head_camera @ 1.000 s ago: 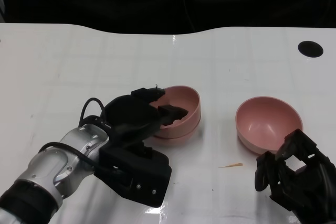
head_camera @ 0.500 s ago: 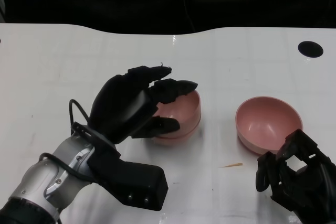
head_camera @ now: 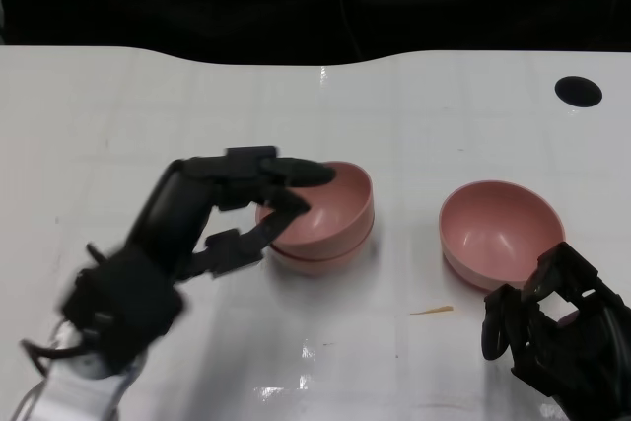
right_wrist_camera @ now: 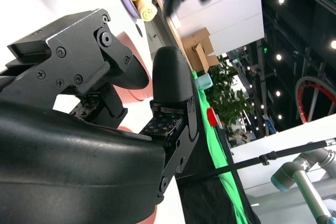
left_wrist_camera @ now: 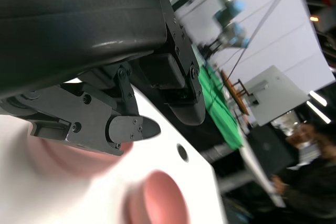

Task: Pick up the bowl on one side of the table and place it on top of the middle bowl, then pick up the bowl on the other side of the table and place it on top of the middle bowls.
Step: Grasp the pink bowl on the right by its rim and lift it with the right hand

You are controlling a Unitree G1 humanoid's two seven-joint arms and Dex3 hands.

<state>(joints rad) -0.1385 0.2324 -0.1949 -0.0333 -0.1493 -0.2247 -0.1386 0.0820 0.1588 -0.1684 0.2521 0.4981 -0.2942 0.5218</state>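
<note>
On glossy white table (head_camera: 148, 105), stacked round pink bowls (head_camera: 330, 214), black left hand (head_camera: 212, 219)

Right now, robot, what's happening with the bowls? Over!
Left robot hand open, beside the stacked pink bowls. Right robot hand empty, near the last pink bowl. Small sliver on the table, not blocking.

Two stacked pink plastic bowls (head_camera: 320, 216) sit near the middle of the white desk (head_camera: 118, 115), one nested in the other. A single pink plastic bowl (head_camera: 501, 233) lies well apart to their right. The left hand (head_camera: 212, 214) is beside the stack's left rim. The right hand (head_camera: 557, 327) is just before the single bowl.
</note>
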